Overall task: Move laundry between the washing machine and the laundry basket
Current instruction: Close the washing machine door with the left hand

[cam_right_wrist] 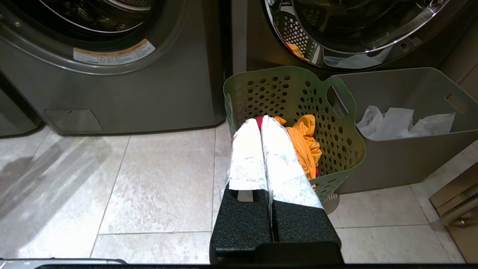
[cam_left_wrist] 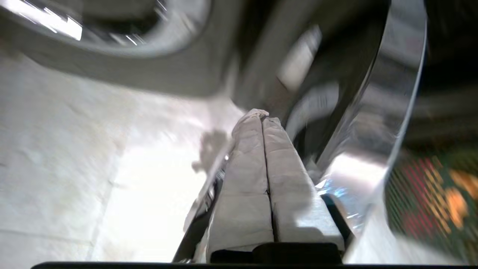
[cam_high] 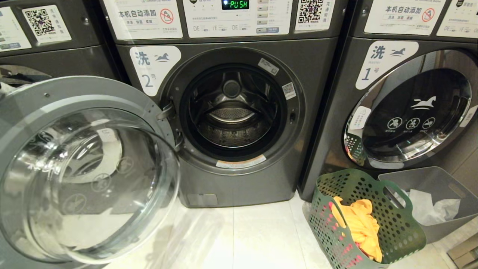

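From my station I see the washing machine (cam_high: 239, 112) marked 2 with its round glass door (cam_high: 86, 172) swung wide and the drum (cam_high: 231, 112) showing no cloth inside. My left gripper (cam_left_wrist: 261, 116) has its wrapped fingers (cam_left_wrist: 242, 179) pressed flat together with nothing between them; past their tips runs a chrome-rimmed curve, blurred, above pale floor tiles (cam_left_wrist: 74, 168). My right gripper (cam_right_wrist: 261, 121) is likewise closed tight on nothing, hanging over the floor with its tips toward the green laundry basket (cam_right_wrist: 336, 149). Just beyond those tips lies the yellow-orange garment (cam_right_wrist: 304, 142) in the basket, with a sliver of the red garment (cam_right_wrist: 259, 118) beside it. To the far side of the basket stands the grey bin (cam_right_wrist: 403, 160) holding white cloth (cam_right_wrist: 396, 121).
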Robot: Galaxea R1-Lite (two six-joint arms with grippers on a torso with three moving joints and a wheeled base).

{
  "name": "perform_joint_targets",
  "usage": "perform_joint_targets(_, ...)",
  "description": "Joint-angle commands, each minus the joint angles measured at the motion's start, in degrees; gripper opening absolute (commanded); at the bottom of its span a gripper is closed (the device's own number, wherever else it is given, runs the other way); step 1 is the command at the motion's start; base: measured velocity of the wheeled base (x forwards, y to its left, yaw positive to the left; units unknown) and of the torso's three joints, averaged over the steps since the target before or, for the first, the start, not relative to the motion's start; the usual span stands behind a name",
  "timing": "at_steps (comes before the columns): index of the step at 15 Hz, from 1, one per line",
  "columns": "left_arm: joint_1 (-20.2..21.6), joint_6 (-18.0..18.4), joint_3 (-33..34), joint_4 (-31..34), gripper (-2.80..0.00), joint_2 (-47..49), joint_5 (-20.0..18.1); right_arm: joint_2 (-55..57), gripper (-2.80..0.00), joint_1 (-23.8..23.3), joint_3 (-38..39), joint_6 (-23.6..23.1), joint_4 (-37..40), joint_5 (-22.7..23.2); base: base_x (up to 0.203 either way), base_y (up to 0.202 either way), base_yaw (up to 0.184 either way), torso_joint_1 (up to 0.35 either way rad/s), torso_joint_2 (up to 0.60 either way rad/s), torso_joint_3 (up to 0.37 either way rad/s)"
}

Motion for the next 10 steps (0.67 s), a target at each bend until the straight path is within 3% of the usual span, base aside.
perform_joint_targets(1,-4.95,-0.13,-0.12,8.03,-2.80,-7.36,-2.49,0.07,-2.80,-0.02,0.01,-0.02,-0.02,0.01,0.000,0.000,0.000,0.000,0.00,0.000)
perform_joint_targets(4,-14.69,-2.22,-0.09,12.07,-2.80,-10.30,-3.16,0.07,-2.80,-0.02,0.01,0.07,-0.02,0.01,0.000,0.000,0.000,0.000,0.00,0.000)
perform_joint_targets(7,-30.76,-11.21,-0.08,10.44,-2.80,-9.06,-3.11,0.07,-2.80,0.01,0.09,0.07,-0.19,0.01,0.000,0.000,0.000,0.000,0.00,0.000)
perform_joint_targets(8,-36.84,-14.93,-0.07,6.79,-2.80,-6.76,-3.05,0.07,-2.80,-0.02,0.09,0.14,-0.19,0.01,0.000,0.000,0.000,0.000,0.00,0.000)
perform_joint_targets(10,-45.98,-19.58,-0.08,-9.02,-2.80,2.48,-1.58,0.07,-2.80,0.01,0.15,0.02,-0.25,0.01,0.000,0.000,0.000,0.000,0.00,0.000)
